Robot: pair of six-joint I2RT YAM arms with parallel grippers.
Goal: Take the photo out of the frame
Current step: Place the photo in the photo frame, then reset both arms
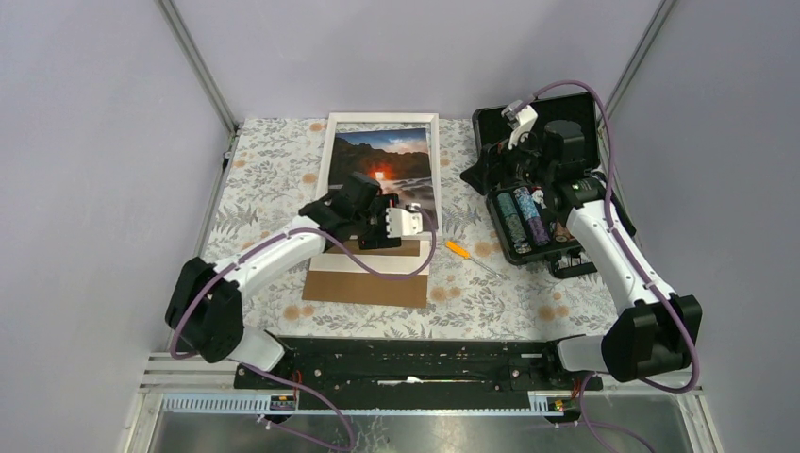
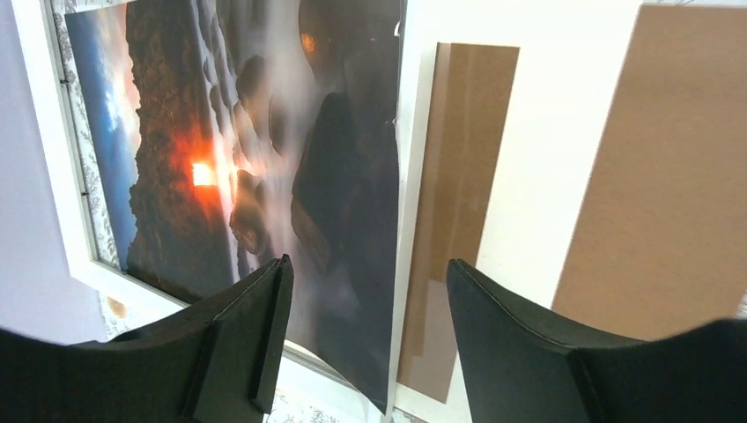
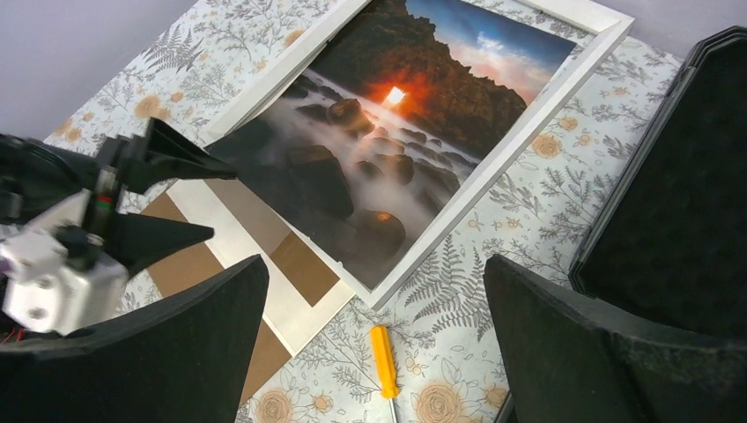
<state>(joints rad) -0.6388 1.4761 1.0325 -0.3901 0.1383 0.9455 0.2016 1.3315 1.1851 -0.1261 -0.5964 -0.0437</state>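
Right wrist view: the photo (image 3: 388, 159) lies loose, its near end overhanging the frame (image 3: 528, 123) onto the mat (image 3: 238, 238). Lifting it clear remains; left and right jaws gape empty.

Place: probably a robot lab cell
Walls: plain grey panels (image 1: 94, 142)
Corners: aluminium posts (image 1: 193, 61)
Table: floral cloth (image 1: 274, 160), black mounting rail (image 1: 415, 363)

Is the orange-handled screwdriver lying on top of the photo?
No, the screwdriver lies on the floral cloth just off the frame corner, clear of the photo.
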